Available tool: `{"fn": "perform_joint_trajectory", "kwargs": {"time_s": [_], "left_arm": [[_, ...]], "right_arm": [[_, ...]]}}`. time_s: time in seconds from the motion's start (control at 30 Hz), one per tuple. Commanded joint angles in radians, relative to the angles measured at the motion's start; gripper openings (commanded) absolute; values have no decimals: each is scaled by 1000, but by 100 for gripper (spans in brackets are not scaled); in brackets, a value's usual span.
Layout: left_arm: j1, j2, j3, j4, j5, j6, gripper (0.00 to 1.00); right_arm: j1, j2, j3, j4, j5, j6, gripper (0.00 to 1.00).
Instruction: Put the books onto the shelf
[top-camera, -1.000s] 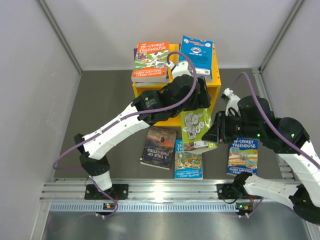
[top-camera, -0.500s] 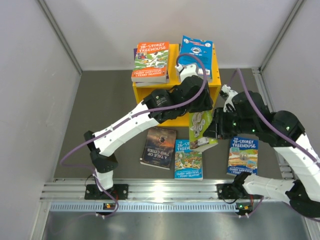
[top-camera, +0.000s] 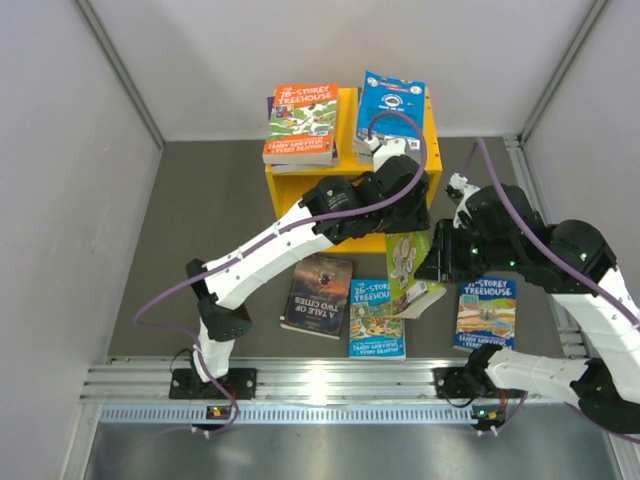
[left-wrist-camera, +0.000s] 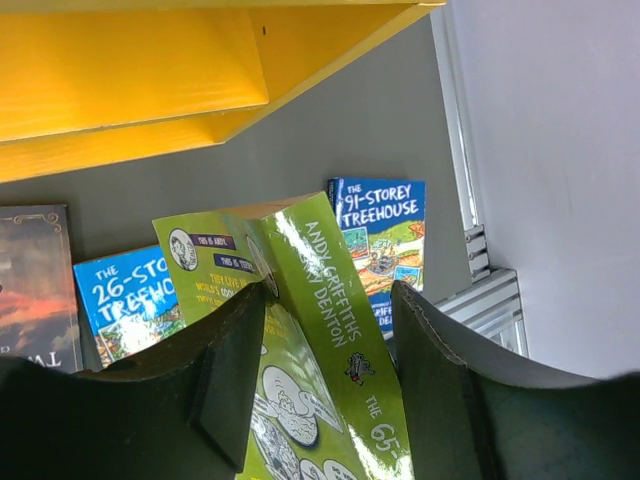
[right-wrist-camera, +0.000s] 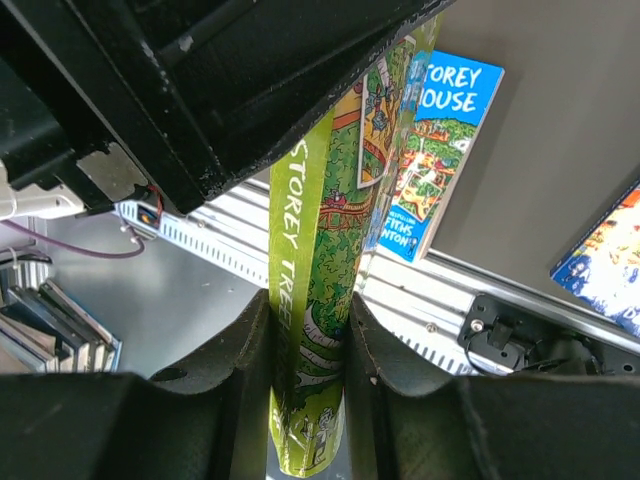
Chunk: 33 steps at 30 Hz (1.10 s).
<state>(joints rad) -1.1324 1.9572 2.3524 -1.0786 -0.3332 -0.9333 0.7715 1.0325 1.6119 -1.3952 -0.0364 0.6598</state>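
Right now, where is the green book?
In the top view, right of centre, the green book hangs before the yellow shelf, clamped in the right gripper.

Right claw (right-wrist-camera: 308, 330), lower centre: both fingers pressed flat on a green book (right-wrist-camera: 312, 240), spine facing the lens. Black arm housing (right-wrist-camera: 200, 80) fills the upper left. Blue book (right-wrist-camera: 440, 150) lies flat on the bench (right-wrist-camera: 560, 130), upper right. Rail (right-wrist-camera: 440, 300) below it.

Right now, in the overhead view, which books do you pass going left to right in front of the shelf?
Dark brown book → blue 26-Storey book → green book, held on edge → blue 91-Storey book.
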Motion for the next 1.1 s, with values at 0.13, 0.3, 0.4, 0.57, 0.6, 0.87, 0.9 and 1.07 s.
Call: {"fn": "perform_joint_trajectory", "kwargs": {"time_s": [0.13, 0.3, 0.4, 0.57, 0.6, 0.87, 0.9, 1.07], "left_arm": [[-50, 22, -28, -192, 138, 42, 0], [-53, -27, -96, -139, 163, 44, 0], [-53, -63, -123, -110, 165, 44, 0], [-52, -112, -163, -78, 177, 37, 0], [-53, -119, -189, -61, 178, 36, 0], [-53, -213, -318, 3, 190, 30, 0], [-53, -222, -365, 17, 203, 42, 0], [-55, -299, -626, 212, 308, 129, 40]], "right_arm": [[8, -12, 134, 337, 43, -5, 0], [8, -43, 117, 393, 0, 6, 7], [8, -77, 94, 442, -10, 20, 24], [6, -120, 45, 522, -33, 44, 98], [8, -127, 40, 542, -34, 47, 100], [9, -141, 22, 547, -27, 58, 100], [9, -146, 13, 521, -17, 52, 100], [6, -131, -49, 222, 269, 131, 100]]}}
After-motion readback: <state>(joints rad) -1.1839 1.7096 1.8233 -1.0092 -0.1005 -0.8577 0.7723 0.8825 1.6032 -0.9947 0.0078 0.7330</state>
